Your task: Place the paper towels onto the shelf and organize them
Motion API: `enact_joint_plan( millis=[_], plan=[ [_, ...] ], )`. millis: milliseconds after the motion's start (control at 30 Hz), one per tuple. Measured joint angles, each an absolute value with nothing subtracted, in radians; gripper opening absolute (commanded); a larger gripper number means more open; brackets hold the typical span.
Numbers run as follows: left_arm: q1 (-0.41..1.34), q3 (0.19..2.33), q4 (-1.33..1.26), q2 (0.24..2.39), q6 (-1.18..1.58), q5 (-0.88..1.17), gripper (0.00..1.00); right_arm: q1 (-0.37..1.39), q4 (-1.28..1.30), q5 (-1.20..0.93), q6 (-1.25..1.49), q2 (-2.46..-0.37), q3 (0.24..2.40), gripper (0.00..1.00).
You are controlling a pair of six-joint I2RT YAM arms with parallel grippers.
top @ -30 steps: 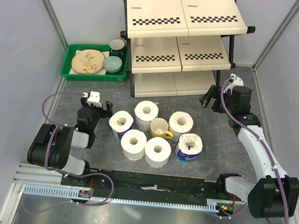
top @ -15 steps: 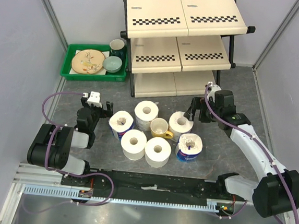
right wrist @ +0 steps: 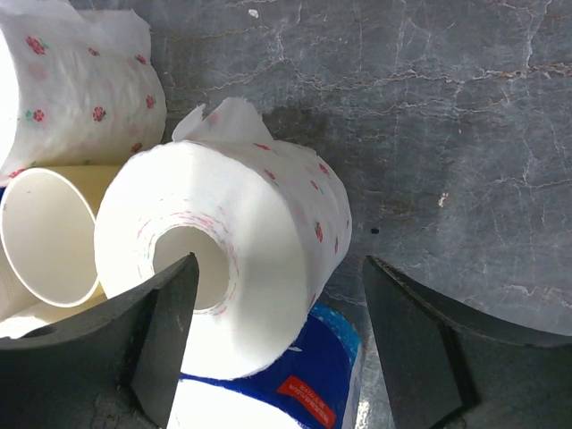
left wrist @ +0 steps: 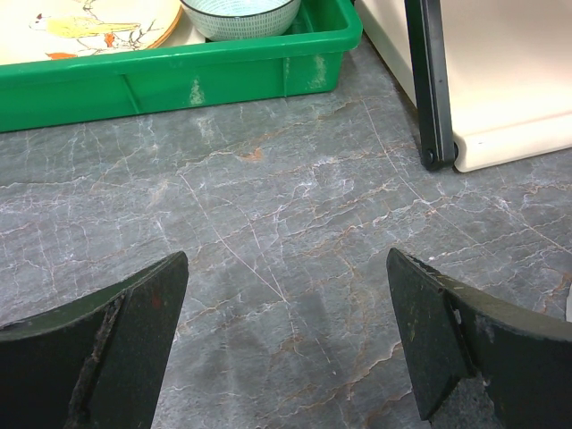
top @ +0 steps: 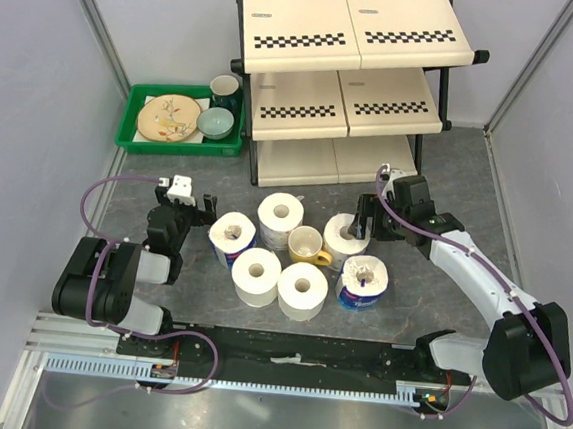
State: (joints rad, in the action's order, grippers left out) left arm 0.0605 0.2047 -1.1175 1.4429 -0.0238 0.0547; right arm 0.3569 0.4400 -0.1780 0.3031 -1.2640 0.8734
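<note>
Scanning from the left, the green tray sits at 10 o'clock on the table, and nothing there has shifted. My left gripper rests low at 9 o'clock from the cluster. Its fingers are spread wide over bare stone with nothing between them, exactly as a second ago.

The paper towels are all six down on the table, packed around the yellow mug. The shelf at 12 o'clock from them carries no roll on any tier I can see.

The change is on the right. A second ago the arm hung by the shelf's lower corner. It has since swung down toward 8 o'clock, and the right gripper now straddles the floral roll at 3 o'clock from the mug. In the wrist view, one finger crosses the roll's end face beside the core and the other stands off its outer wall with a visible gap. The jaws are open and narrowing, not yet pinching.

I judge this to be the first pick starting. The blue-wrapped roll touches at 6 o'clock and could be dragged along.
</note>
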Motion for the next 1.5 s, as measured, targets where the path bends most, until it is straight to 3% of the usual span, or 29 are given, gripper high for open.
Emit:
enact_joint_plan(
  millis=[567,867,1100,1300,1433,1500],
  plan=[
    [0.060,0.205,-1.118,1.443,-0.024,0.056,1.00,0.398,0.442,-0.108,0.319,-1.306,0.873,0.70],
    [0.060,0.205,-1.117,1.443,-0.024,0.056,1.00,0.403,0.429,-0.104,0.326,-1.311,0.874,0.55],
    [0.060,0.205,-1.117,1.443,-0.024,0.056,1.00,0.404,0.425,-0.104,0.327,-1.317,0.876,0.56],
    [0.060,0.205,-1.117,1.443,-0.024,0.056,1.00,0.404,0.427,-0.099,0.326,-1.333,0.882,0.69],
    [0.060,0.205,-1.117,1.443,-0.024,0.056,0.99,0.404,0.427,-0.092,0.326,-1.343,0.882,0.67],
    [0.060,0.205,-1.117,1.443,-0.024,0.056,1.00,0.404,0.426,-0.092,0.326,-1.343,0.882,0.60]
  ],
)
